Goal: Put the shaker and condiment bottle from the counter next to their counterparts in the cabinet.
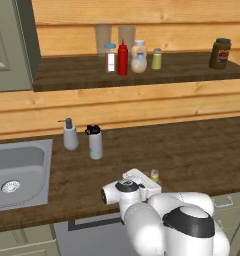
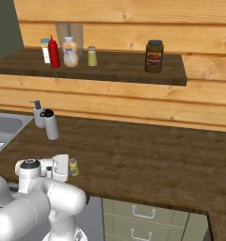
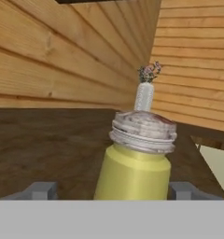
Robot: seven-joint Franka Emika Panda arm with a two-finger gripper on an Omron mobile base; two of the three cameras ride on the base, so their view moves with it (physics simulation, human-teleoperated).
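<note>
The shaker [image 1: 154, 175] [image 2: 73, 166], yellow-green with a silver cap, stands upright on the counter [image 1: 192, 150] near its front edge. In the hand view the shaker [image 3: 132, 177] rises between my grey fingertips [image 3: 39, 191], with a gap still showing on its left side. My gripper [image 3: 111, 191] [image 2: 69, 169] is open around it, low over the counter. The red condiment bottle [image 1: 122, 59] [image 2: 53, 52] stands on the cabinet shelf [image 1: 192, 75] between a blue-capped bottle [image 1: 110, 57] and a rounded clear bottle [image 1: 139, 56], with a matching shaker [image 1: 156, 59] [image 2: 92, 56] to their right.
A soap dispenser [image 1: 69, 135] and a white bottle with a black lid [image 1: 94, 142] stand by the steel sink [image 1: 17, 175]. A dark jar [image 1: 220, 53] sits at the shelf's right end. The grey-green cabinet door [image 1: 7, 45] hangs at left. A small vase [image 3: 145, 91] stands beyond the shaker.
</note>
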